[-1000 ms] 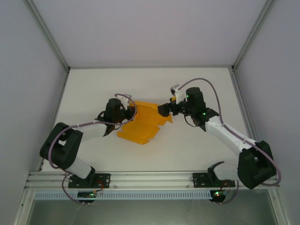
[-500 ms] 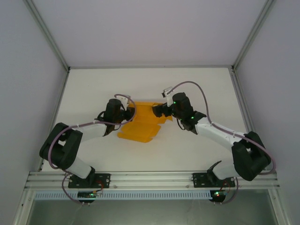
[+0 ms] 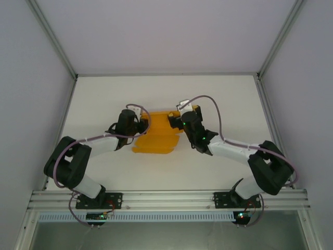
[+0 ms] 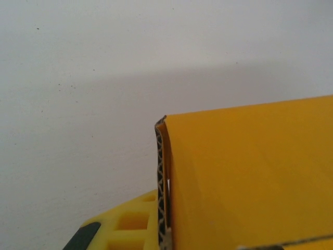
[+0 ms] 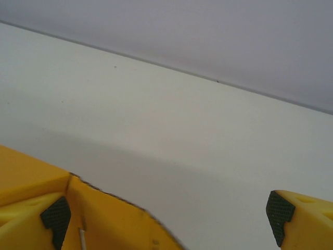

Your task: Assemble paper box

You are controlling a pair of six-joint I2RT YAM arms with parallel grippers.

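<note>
Half-folded orange-yellow corrugated-card paper box (image 3: pixel 156 139) lies mid-desk (image 3: pixel 223 99), betw. the two arms. Left tool (image 3: pixel 140 124) is clamped on its left flap, card edge tight vs. one finger (image 4: pixel 130 229). Right tool (image 3: pixel 175 123) stands apart, a flap resting by one pad (image 5: pixel 56 216). To fold well, I reckon: left holds firm as anchor, right pushes the flap along its crease, slow, no crushing. Count: 1 box, 2 tools.

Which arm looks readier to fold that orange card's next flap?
Probably right: the right fingers are open, one beside the paper box, free to push. The left fingers sit against its other edge.
</note>
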